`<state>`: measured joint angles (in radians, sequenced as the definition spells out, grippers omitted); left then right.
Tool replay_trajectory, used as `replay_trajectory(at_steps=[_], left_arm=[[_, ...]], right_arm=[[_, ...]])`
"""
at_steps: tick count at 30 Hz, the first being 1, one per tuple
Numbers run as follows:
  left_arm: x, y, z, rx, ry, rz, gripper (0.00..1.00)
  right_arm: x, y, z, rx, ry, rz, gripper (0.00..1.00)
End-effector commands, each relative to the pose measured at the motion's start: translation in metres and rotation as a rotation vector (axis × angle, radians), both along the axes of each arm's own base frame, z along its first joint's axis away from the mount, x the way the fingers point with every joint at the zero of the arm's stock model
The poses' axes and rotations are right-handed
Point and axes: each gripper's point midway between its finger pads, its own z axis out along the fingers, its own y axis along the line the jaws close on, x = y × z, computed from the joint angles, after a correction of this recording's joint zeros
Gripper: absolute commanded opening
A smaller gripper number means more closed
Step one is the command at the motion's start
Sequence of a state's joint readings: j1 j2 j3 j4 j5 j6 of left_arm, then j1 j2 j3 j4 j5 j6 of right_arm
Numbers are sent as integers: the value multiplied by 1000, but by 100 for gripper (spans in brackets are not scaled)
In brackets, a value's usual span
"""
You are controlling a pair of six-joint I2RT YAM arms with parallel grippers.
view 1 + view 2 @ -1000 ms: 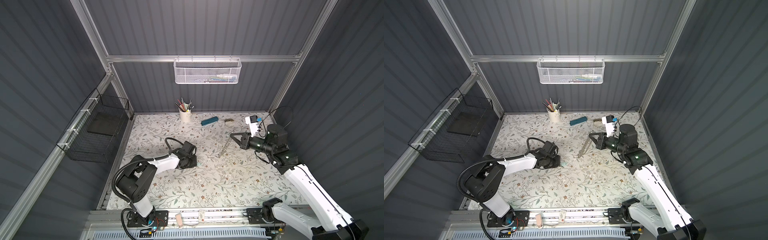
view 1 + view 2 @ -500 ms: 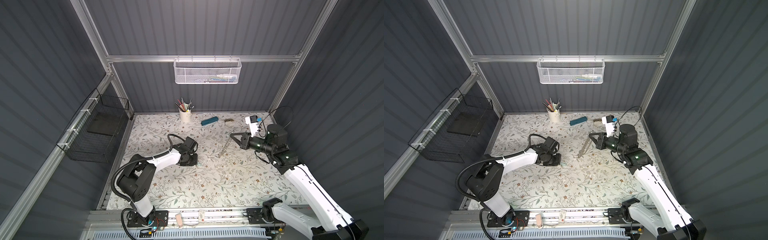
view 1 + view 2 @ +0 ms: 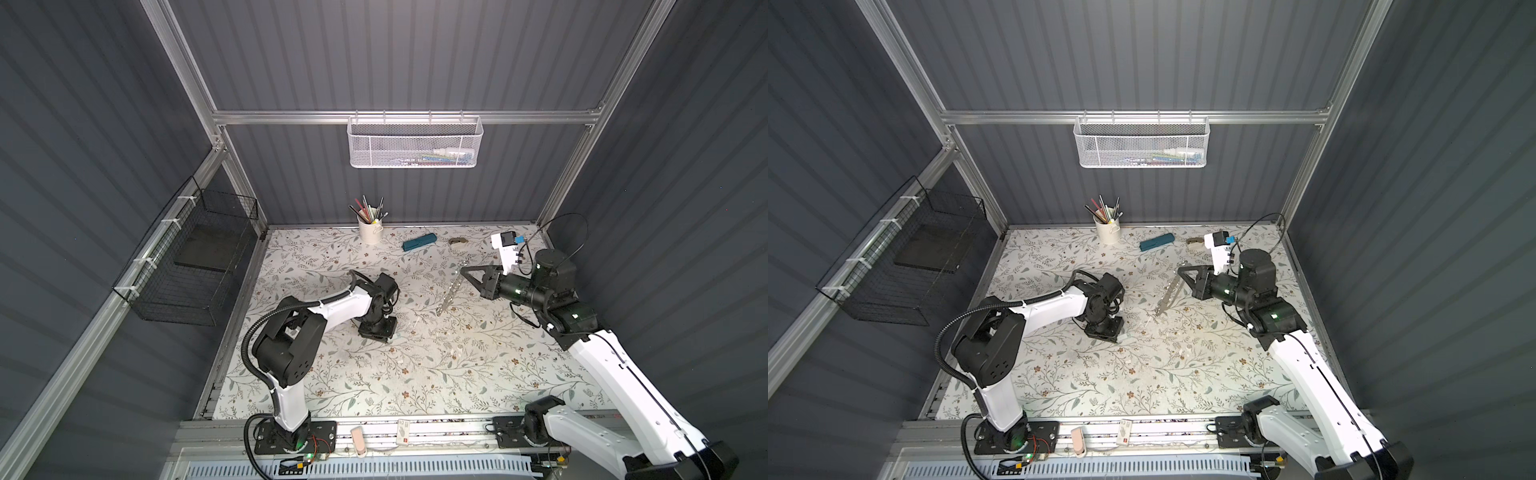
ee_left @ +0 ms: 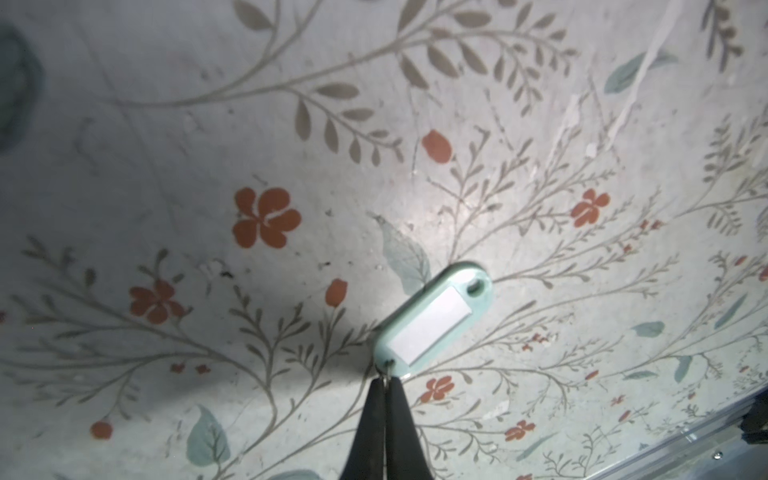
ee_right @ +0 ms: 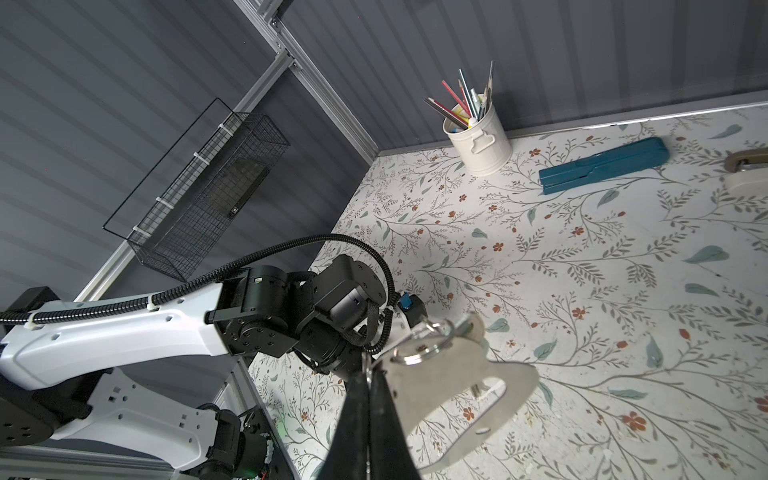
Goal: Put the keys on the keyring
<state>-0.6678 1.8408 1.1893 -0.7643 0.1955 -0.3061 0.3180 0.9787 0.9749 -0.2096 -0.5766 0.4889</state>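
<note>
In a top view we count 1 keyring (image 3: pixel 451 289), a stiff thin plate that the closed right hand (image 3: pixel 462 270) holds over the desk (image 3: pixel 415 374). The left wrist view shows 1 key tag (image 4: pixel 434 318), light and likely slippery, flat on the desk, with the left hand (image 4: pixel 384 385) pinched on its end loop (image 4: pixel 388 369). The right wrist view shows the plate's rim gripped beside its split rings (image 5: pixel 422 347).

A robotics lab cell. Aluminium framing (image 3: pixel 270 117) and grey corrugated panels (image 3: pixel 374 54) enclose a floral tabletop (image 3: pixel 415 374) with two rail-mounted robot arms (image 3: pixel 340 307).
</note>
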Motion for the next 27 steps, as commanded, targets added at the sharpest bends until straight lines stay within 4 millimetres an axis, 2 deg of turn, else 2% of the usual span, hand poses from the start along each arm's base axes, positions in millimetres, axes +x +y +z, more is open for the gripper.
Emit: replay_trajectory(at_steps=[1, 9, 10, 15, 18, 23, 27], left_arm=[[-21, 13, -8, 65, 108, -74, 0], [-25, 24, -19, 167, 189, -134, 0], [-30, 29, -19, 192, 223, -138, 0], [-29, 30, -24, 232, 264, -144, 0], [-23, 23, -18, 196, 237, -131, 0], [-9, 13, 3, 115, 181, -69, 24], [4, 12, 24, 43, 130, 26, 30]], right_arm=[[-3, 1, 7, 6, -48, 12, 4], [-3, 1, 5, 8, -47, 12, 4], [-4, 1, 4, 10, -45, 11, 4], [-5, 0, 4, 10, -45, 8, 4], [-5, 0, 3, 7, -43, 6, 4], [-6, -1, 4, 7, -43, 3, 4], [-6, 1, 4, 7, -39, 12, 4]])
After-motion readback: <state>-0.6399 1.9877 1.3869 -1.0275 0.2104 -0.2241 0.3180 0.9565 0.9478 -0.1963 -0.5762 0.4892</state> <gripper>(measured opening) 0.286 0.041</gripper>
